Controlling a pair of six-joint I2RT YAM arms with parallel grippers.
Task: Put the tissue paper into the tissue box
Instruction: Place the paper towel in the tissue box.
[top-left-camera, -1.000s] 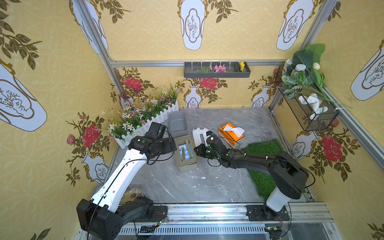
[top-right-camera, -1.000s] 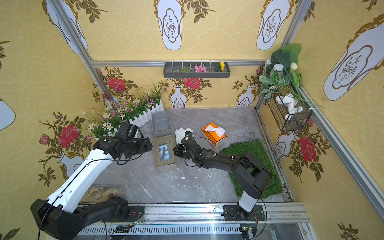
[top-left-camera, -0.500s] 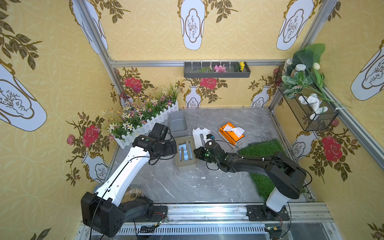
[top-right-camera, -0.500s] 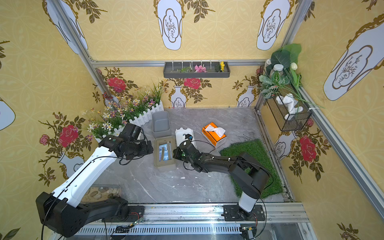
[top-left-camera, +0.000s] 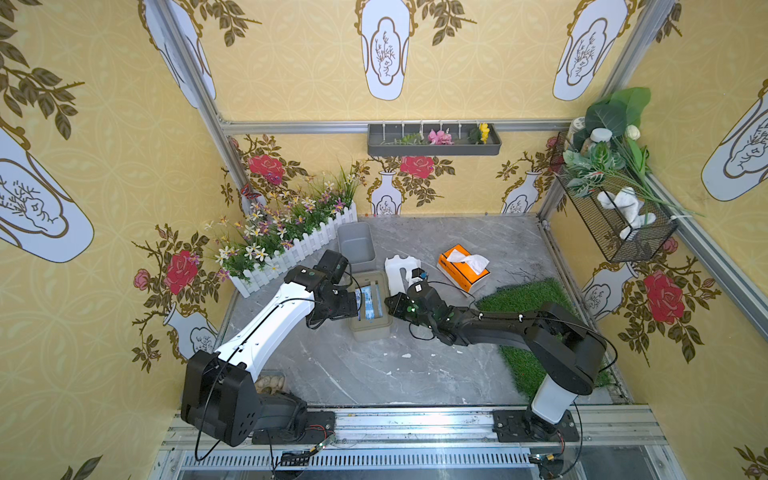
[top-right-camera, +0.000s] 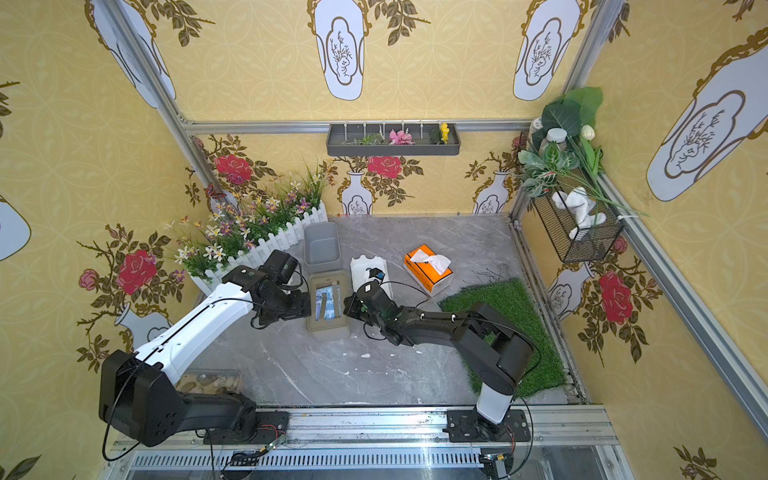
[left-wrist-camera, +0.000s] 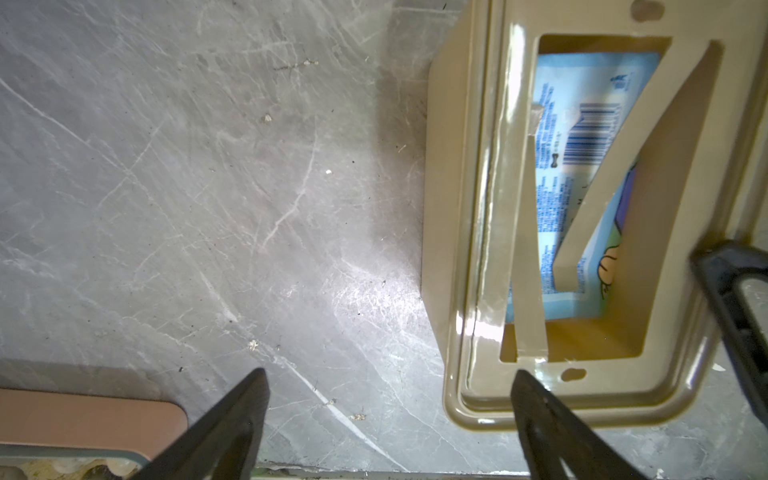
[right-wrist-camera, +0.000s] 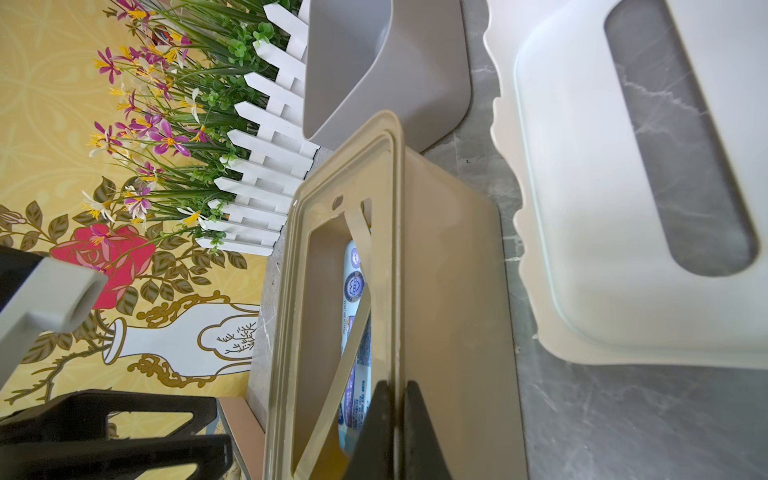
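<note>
The beige tissue box (top-left-camera: 370, 328) (top-right-camera: 328, 328) stands mid-table, topped by a frame with a diagonal strip. The tissue paper (top-left-camera: 371, 301) (left-wrist-camera: 582, 145) (right-wrist-camera: 353, 291), a blue printed pack, lies inside it. My left gripper (top-left-camera: 353, 301) (left-wrist-camera: 388, 374) is open at the box's left side, with one fingertip (left-wrist-camera: 523, 386) over the box's corner and the other over bare table. My right gripper (top-left-camera: 388, 303) (right-wrist-camera: 397, 415) is shut on the rim of the box's right wall, which runs between its two fingers.
A grey bin (top-left-camera: 356, 245) stands just behind the box and a white slotted lid (top-left-camera: 401, 270) behind to the right. An orange tissue carton (top-left-camera: 461, 268) lies further right. A flower fence (top-left-camera: 291, 253) lines the left, a grass mat (top-left-camera: 528, 299) the right, and a pebble tray (top-left-camera: 270, 380) sits near my left arm's base.
My right gripper is still at the box's right rim. My left arm has shifted slightly right, towards the box, and its jaws have narrowed a little.
</note>
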